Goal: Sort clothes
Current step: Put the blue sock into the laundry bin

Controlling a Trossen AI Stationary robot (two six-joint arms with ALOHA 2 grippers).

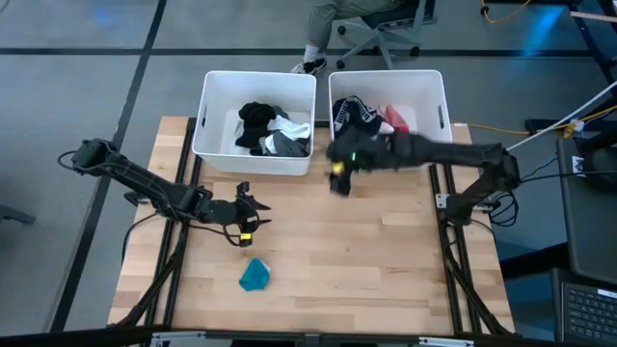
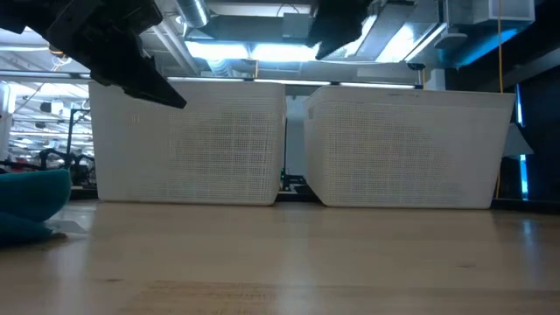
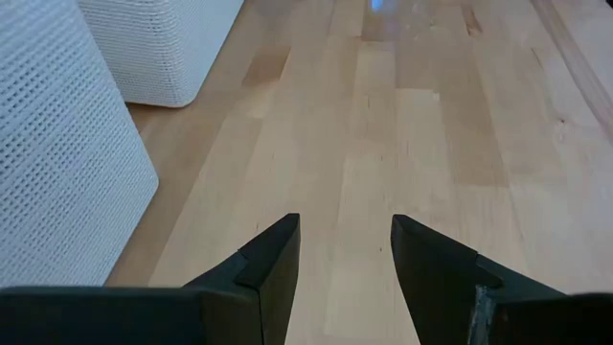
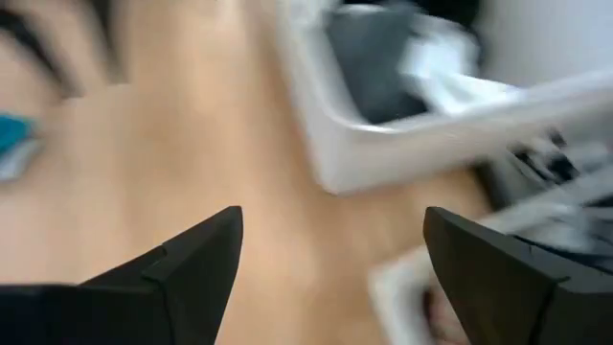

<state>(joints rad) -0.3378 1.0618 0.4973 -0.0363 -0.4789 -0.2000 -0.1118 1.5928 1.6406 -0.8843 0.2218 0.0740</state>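
Wooden table [image 1: 386,260] has 1 teal garment [image 1: 254,276] left, soft and light, so pinch its bunched middle; left gripper [image 1: 249,220] and right gripper [image 1: 339,180] both spread, empty.

Black, white and grey clothes [image 1: 262,133] lie heaped in the bin at 11 o'clock. Black-and-white and red garments [image 1: 371,116] fill the bin at 1 o'clock. A crumpled blue piece [image 1: 254,276] lies at 7 o'clock.
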